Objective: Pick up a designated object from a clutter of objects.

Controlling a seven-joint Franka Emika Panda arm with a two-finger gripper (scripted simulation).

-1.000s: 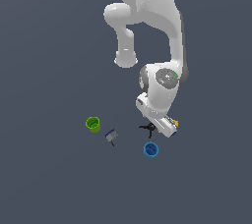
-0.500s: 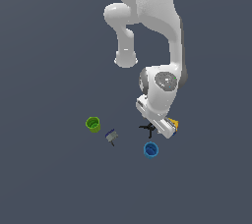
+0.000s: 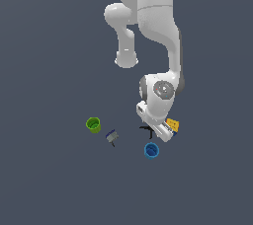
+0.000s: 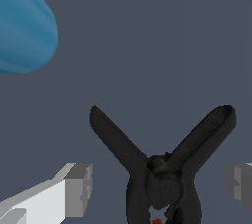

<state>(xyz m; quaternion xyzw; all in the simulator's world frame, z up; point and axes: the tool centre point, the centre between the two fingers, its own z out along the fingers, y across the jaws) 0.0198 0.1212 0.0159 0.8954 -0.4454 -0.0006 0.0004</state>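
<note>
On my wrist feed the black clamp point(image 4: 165, 179) lies on the counter point(image 4: 147, 46) squarely between the two fingertips point(image 4: 78, 188) of my tool point(image 4: 160, 188), which are spread wide and clear of it on both sides. The blue cup point(image 4: 22, 21) sits nearby. In the exterior view the clamp point(image 3: 147, 131) pokes out beside the tool.

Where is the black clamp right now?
In the exterior view the black clamp lies on the floor just under the gripper, above the blue cup. In the wrist view it sits between the open fingers.
</note>
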